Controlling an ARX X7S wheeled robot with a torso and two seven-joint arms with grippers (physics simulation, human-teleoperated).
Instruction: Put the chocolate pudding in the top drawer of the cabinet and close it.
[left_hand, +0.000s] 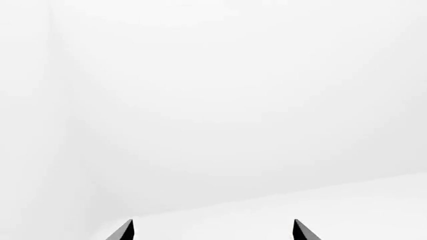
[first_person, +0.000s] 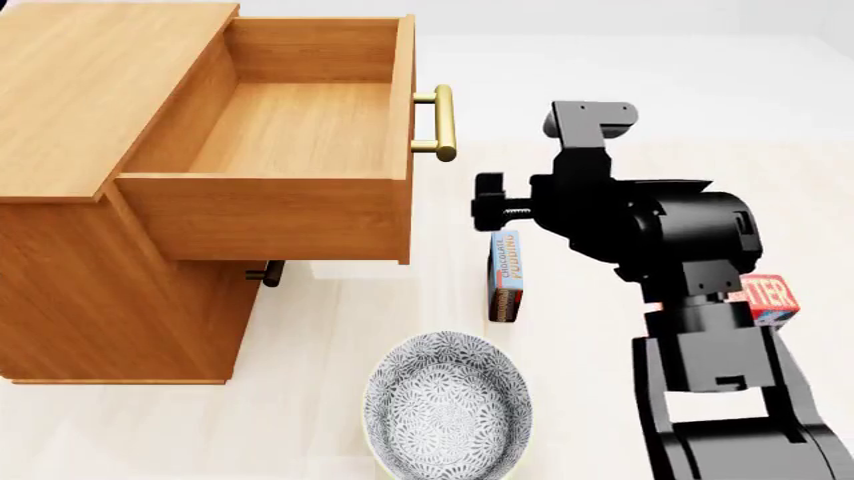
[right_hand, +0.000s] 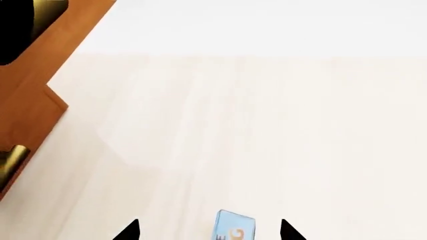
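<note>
Chocolate pudding (first_person: 506, 274): on the floor, well under the right gripper (right_hand: 209, 231), not picked up.
Right gripper: wide, empty.
Top drawer (first_person: 287, 130): open, empty.
Left: grab, drop in, close.

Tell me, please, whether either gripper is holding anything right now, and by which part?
Nothing is held. The right gripper is open, its fingertips still well above the chocolate pudding. The left gripper is open on empty space.

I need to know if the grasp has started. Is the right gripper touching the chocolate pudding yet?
Apart. The right wrist view shows the chocolate pudding lying well below the open fingertips of the right gripper, with bare surface visible on both sides of the box.
</note>
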